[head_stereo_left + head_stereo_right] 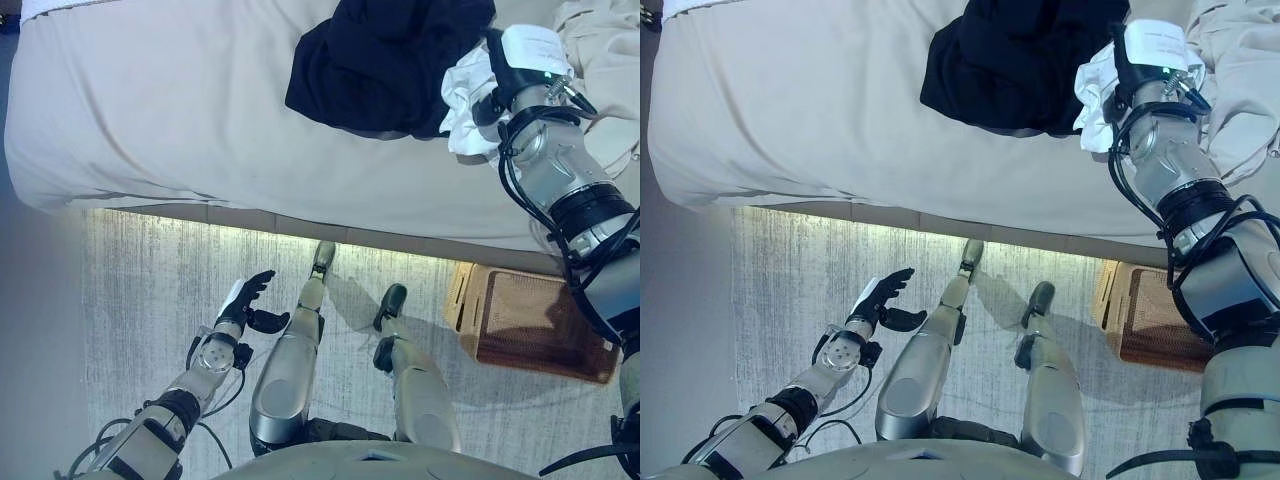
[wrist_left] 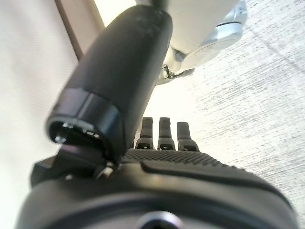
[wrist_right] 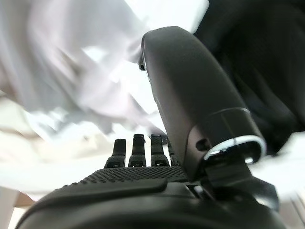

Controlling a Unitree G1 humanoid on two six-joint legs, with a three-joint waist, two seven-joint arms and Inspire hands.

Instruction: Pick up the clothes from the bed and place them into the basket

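A black garment (image 1: 390,60) lies bunched on the beige bed (image 1: 150,110) near its far side. A white garment (image 1: 462,105) is crumpled just to its right. My right hand (image 1: 494,92) reaches over the bed's edge into the white garment (image 3: 71,71). In the right wrist view its fingers (image 3: 138,151) look straight and its thumb stands clear, with white cloth right before them and black cloth beside. The brown wicker basket (image 1: 530,320) stands on the floor at the lower right, below the bed's edge. My left hand (image 1: 245,300) hangs open over the floor, holding nothing.
A rumpled beige cloth (image 1: 605,60) lies on the bed's right end, beside my right arm. The bed's front edge (image 1: 300,222) runs across the view above a pale rug (image 1: 150,300). The basket sits close to the bed frame.
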